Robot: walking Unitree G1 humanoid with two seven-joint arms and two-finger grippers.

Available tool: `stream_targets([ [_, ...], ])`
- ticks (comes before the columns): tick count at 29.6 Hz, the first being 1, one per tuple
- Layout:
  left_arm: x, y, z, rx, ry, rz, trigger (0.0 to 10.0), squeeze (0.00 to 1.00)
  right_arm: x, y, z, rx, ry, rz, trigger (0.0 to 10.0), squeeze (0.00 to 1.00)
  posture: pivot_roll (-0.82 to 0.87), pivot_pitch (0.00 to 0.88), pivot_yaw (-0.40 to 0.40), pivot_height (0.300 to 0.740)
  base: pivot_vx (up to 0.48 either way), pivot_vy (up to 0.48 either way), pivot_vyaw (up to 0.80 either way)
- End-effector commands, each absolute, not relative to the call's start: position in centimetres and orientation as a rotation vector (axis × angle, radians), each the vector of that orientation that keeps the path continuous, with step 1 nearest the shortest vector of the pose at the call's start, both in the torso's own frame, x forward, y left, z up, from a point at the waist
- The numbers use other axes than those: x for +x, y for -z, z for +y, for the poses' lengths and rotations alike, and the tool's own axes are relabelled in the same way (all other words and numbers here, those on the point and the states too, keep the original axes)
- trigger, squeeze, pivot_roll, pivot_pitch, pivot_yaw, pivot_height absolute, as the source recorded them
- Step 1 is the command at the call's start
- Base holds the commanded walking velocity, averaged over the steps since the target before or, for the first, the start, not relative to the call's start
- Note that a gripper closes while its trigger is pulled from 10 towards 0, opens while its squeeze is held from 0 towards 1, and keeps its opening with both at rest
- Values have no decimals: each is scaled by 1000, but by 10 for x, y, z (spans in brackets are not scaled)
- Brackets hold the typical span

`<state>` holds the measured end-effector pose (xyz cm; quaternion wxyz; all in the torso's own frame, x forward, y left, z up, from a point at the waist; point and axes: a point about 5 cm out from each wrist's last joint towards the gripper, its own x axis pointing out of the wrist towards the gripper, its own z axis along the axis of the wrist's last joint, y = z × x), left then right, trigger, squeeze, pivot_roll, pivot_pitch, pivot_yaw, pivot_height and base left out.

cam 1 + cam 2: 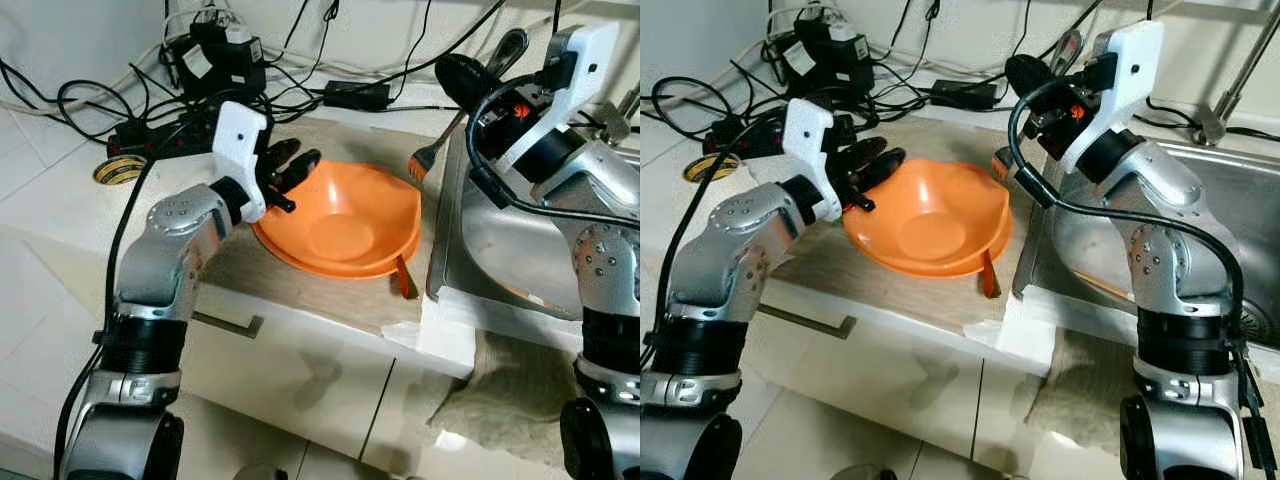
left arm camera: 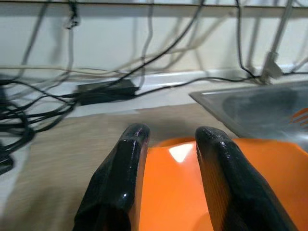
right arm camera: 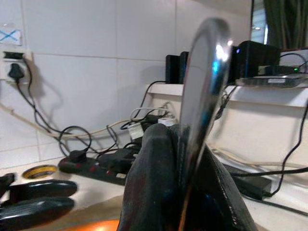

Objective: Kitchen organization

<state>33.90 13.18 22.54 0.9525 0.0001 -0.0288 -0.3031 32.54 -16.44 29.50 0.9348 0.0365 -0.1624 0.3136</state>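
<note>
Orange bowl (image 1: 345, 220) on the brown counter (image 1: 250, 265), just left of the steel sink (image 1: 500, 250), tilted a little, an orange utensil handle (image 1: 403, 277) poking from under its near rim. Left gripper (image 1: 287, 167) at the bowl's left rim, fingers (image 2: 126, 178) parted above the bowl, not clamped. Right gripper (image 1: 1040, 75) raised above the sink's left edge, clenched on a metal fork (image 3: 199, 96) standing upright. The fork's tines (image 1: 428, 158) beside the bowl's far right edge. Tangle of black cables (image 1: 150, 100) and a tape roll (image 1: 118, 170) behind.

Orange bowl (image 1: 345, 218), silver sink (image 1: 520, 250), blk cables (image 1: 150, 100).
</note>
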Motion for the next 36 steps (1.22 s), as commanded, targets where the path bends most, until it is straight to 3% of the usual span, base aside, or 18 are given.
stream_targets([
  [1, 338, -227, 133, 1, 598, -67, 10000, 0, 326, -306, -168, 67, -617, -383, 0, 0, 16, 0, 21, 740, 0, 0, 0],
  [16, 337, -222, 128, 3, 609, -37, 10000, 0, 343, -310, -213, 37, -272, -466, 0, 0, 2, 0, 30, 740, 0, 0, 0],
  [28, 338, -218, 128, 3, 612, -20, 10000, 0, 352, -273, -266, 6, -9, -372, 0, 0, -1, 0, 38, 740, 0, 0, 0],
  [36, 338, -218, 129, 6, 617, -17, 10000, 0, 352, -253, -285, -22, 64, -300, 0, 0, 0, 0, 38, 740, 0, 0, 0],
])
